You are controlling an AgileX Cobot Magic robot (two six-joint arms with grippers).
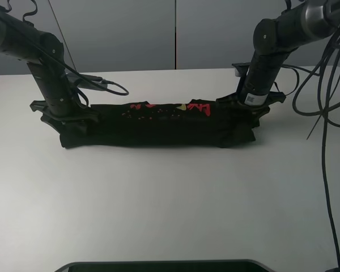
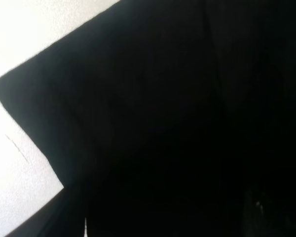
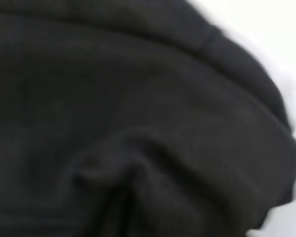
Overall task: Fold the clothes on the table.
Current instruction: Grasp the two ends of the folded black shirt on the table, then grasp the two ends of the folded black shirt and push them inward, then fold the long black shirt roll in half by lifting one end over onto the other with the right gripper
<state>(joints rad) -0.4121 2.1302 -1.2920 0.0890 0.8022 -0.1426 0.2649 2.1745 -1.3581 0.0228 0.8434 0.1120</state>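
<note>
Exterior high view: a black T-shirt, folded into a long, narrow, soft-edged band, lay across the far half of the smooth white bench. Its red and yellow printed characters were creased along the far fold and too small to read. The left tool sat down on the band's left end with jaws spread wide. The right tool sat on the right end, its opening impossible to tell. The 2 wrist views showed only matte black knit, rumpled at the right end, against white.
</note>
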